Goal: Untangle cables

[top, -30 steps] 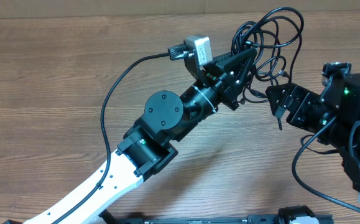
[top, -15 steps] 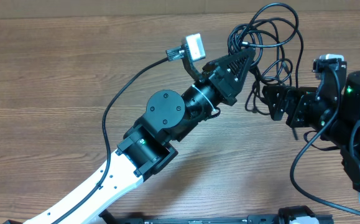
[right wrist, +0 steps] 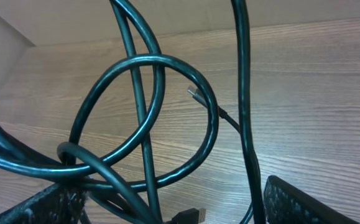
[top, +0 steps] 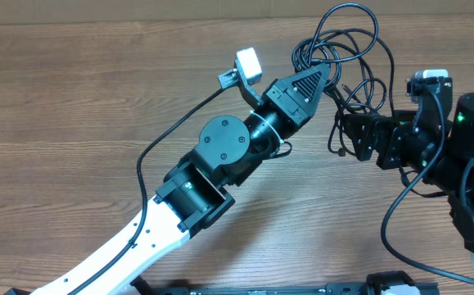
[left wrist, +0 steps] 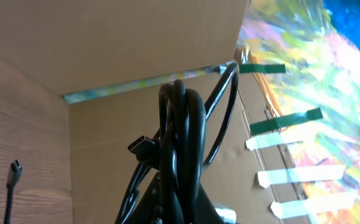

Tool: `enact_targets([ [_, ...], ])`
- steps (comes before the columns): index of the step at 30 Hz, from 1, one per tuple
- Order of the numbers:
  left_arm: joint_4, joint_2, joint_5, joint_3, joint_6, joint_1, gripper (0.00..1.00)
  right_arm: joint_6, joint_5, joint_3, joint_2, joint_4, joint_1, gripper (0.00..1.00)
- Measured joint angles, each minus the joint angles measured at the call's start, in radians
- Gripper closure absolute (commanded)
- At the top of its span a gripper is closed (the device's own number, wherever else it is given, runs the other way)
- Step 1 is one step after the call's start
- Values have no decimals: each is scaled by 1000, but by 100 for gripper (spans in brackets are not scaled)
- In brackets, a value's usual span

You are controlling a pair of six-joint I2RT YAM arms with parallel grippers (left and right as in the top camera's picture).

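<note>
The cables (top: 345, 39) are thin black cords tangled in loops at the far right of the wooden table. My left gripper (top: 318, 80) is shut on the bundle and holds it raised. In the left wrist view the cables (left wrist: 183, 134) rise straight from the jaws (left wrist: 183, 214), with a plug end (left wrist: 143, 147) hanging beside them. My right gripper (top: 345, 136) is open, just right of the left one. In the right wrist view several cable loops (right wrist: 148, 124) hang between its spread fingers (right wrist: 167, 202), with a small plug (right wrist: 194, 93) and a USB plug (right wrist: 189, 216) showing.
The left arm's own thicker black wire (top: 151, 139) curves from its grey camera box (top: 249, 63) down along the arm. A loose plug end (left wrist: 15, 168) lies on the table. A cardboard wall (left wrist: 136, 43) stands behind the table's far edge.
My left gripper has turned in place, still holding the bundle. My right gripper has turned a little, almost in place, and loops hang between its fingers.
</note>
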Motion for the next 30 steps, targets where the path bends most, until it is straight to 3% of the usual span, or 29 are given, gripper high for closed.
enact_targets([
  [11, -12, 1, -93, 0, -30, 0, 96, -7, -5, 0, 5, -37, 0, 11],
  [23, -12, 6, -97, 0, -108, -37, 96, -7, -29, 0, 5, -8, 0, 12],
  [30, -12, 10, -96, 0, -122, -37, 96, 55, 87, 0, 5, -7, 1, 12],
])
